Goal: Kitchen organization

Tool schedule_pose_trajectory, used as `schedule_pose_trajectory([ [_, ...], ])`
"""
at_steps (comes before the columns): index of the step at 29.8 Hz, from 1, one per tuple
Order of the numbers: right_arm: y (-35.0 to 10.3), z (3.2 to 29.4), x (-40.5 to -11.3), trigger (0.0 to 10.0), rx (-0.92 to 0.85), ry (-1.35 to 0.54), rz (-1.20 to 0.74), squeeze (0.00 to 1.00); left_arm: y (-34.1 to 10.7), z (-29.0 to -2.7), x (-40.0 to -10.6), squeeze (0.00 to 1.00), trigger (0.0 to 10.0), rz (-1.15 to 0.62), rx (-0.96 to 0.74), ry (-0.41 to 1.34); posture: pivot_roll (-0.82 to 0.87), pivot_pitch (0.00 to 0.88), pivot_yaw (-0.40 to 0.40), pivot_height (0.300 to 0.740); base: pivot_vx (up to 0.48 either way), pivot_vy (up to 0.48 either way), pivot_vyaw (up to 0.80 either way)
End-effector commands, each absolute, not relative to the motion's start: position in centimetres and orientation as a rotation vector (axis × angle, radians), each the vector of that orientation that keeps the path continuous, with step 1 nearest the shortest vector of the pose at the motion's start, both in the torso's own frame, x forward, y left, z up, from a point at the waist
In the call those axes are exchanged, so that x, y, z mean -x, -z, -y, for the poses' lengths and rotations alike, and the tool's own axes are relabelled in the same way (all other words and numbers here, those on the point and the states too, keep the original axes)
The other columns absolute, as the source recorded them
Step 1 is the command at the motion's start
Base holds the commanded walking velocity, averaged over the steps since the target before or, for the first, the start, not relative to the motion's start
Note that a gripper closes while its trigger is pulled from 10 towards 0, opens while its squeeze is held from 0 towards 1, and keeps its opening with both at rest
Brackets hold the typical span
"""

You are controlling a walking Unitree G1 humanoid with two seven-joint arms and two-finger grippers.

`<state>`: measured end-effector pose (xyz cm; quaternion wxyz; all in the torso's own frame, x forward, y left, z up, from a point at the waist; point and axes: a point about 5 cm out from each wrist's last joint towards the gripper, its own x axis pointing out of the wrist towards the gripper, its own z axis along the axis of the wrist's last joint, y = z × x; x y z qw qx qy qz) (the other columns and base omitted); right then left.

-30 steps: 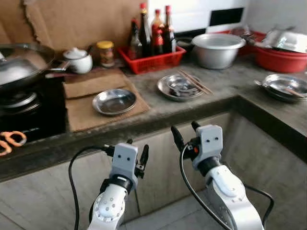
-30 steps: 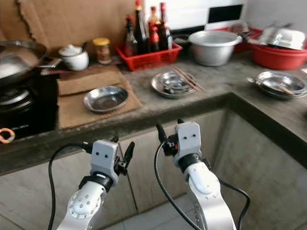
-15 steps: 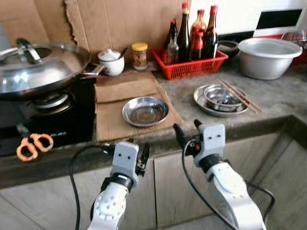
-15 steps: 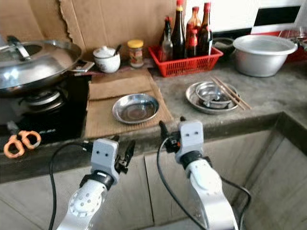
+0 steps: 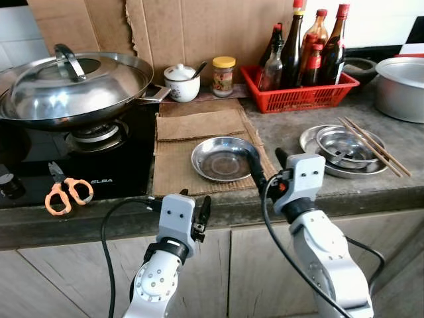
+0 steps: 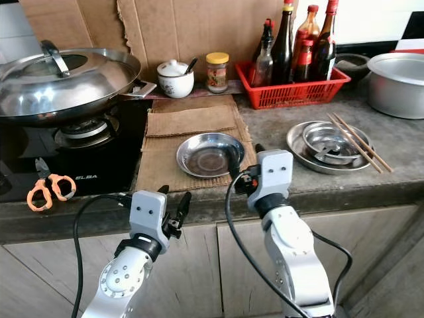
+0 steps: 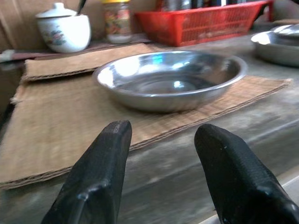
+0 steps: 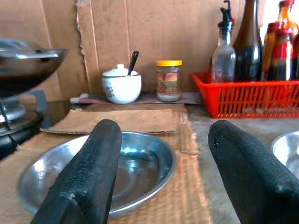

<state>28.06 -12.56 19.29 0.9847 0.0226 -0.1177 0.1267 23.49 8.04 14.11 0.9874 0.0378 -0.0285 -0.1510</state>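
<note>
Right pincer (image 5: 267, 165) overlaps dish (image 5: 224, 159); bottles (image 5: 306, 41) cropped.

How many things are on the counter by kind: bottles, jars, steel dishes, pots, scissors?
Bottles in the red basket: 6
Jars: 1 yellow-lidded jar
Steel dishes: 3, the dish on the cardboard and two stacked under the chopsticks
Lidded wok: 1
Large steel pot: 1
White ceramic pot: 1
Orange scissors: 1
Total: 14
</note>
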Motion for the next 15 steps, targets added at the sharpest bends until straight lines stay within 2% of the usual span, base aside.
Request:
schedule_pose_trajectory([
  [1, -19.4, 11.9, -28.7, 10.0, -0.028, -0.278, 0.218, 0.0, -13.9, -8.3, -23.5, 0.0, 10.0, 0.049, -0.081, 0.293, 0.04, 0.007, 0.002, 0.74, 0.0, 0.0, 0.8],
  [4, -19.3, 11.6, -29.9, 10.0, -0.015, -0.266, 0.168, 0.0, -13.9, -8.2, -23.5, 0.0, 10.0, 0.048, -0.08, 0.295, 0.04, 0.008, 0.002, 0.74, 0.0, 0.0, 0.69],
  [10, -19.8, 11.2, -31.8, 10.0, 0.067, -0.188, 0.093, 0.0, -14.0, -8.2, -23.5, 0.0, 10.0, 0.048, -0.079, 0.293, 0.05, 0.013, -0.002, 0.74, 0.0, 0.0, 0.0],
  [13, -20.5, 10.7, -32.4, 10.0, 0.074, -0.284, 0.066, 0.0, -13.9, -8.3, -23.4, 0.0, 10.0, 0.046, -0.08, 0.287, 0.05, 0.018, -0.008, 0.74, 0.0, 0.0, 0.0],
  [14, -20.8, 10.7, -33.0, 10.0, 0.04, -0.287, 0.055, 1.0, -13.9, -8.3, -23.4, 0.0, 10.0, 0.045, -0.078, 0.285, 0.05, 0.022, -0.01, 0.74, 0.0, 0.0, 0.0],
  [15, -20.9, 10.8, -33.3, 10.0, 0.019, -0.281, 0.045, 1.0, -13.9, -8.3, -23.4, 0.0, 10.0, 0.045, -0.078, 0.285, 0.05, 0.022, -0.01, 0.74, 0.0, 0.0, 0.0],
])
